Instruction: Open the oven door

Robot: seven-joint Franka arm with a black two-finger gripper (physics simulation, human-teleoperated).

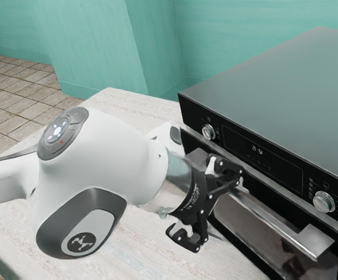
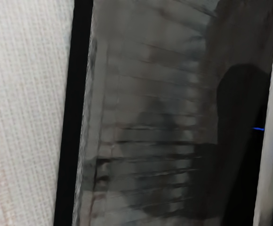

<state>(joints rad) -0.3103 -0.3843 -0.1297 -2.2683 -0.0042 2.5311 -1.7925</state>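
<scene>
My hand (image 1: 213,210) is spread wide, holding nothing, near one end of the handle (image 1: 275,223). The oven door (image 1: 236,225) is right in front and looks closed. If I squeeze crooked, I might miss the handle or slip off its end.

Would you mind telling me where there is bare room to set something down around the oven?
The oven's top is bare, bordered in front by the control panel. Pale tablecloth lies open between the arm and the teal wall. It is crowded between the arm and the oven door, where the open pincer sits close to the handle.
</scene>
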